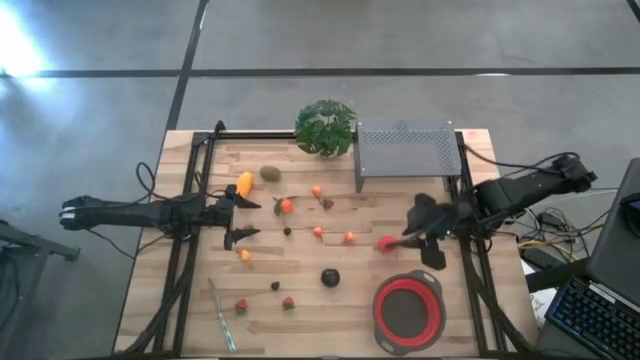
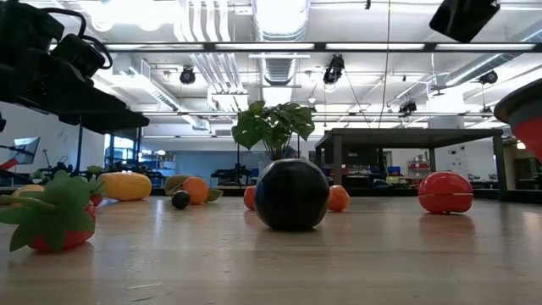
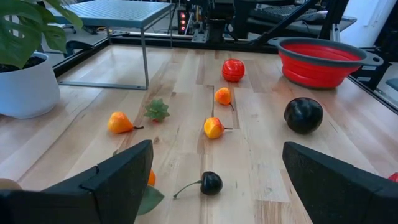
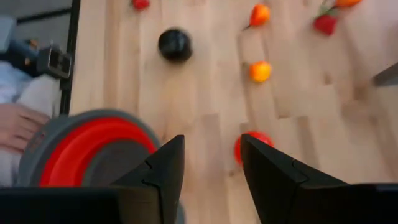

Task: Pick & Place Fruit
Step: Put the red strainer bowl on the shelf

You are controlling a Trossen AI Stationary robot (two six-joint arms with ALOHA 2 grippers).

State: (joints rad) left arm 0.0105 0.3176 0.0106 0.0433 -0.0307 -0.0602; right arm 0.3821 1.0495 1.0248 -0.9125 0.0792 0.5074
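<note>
Toy fruits lie scattered on the wooden table: a red apple (image 1: pixel 387 243), a dark round one (image 1: pixel 330 278), small orange balls (image 1: pixel 349 237), strawberries (image 1: pixel 288 302), a yellow-orange piece (image 1: pixel 244 183) and a kiwi (image 1: pixel 270 173). My right gripper (image 1: pixel 410 238) hangs above the table, pointing steeply down, just right of the apple (image 4: pixel 252 144). Its fingers stand apart with nothing between them. My left gripper (image 1: pixel 255 218) waits open at the left side, level, facing the fruit.
A red collapsible bowl (image 1: pixel 378 305) sits near the front right. A metal rack (image 1: pixel 405 148) and a potted plant (image 1: pixel 325 127) stand at the far edge. A pale stick (image 1: pixel 222 315) lies front left. A person's hand (image 4: pixel 15 127) shows beyond the bowl.
</note>
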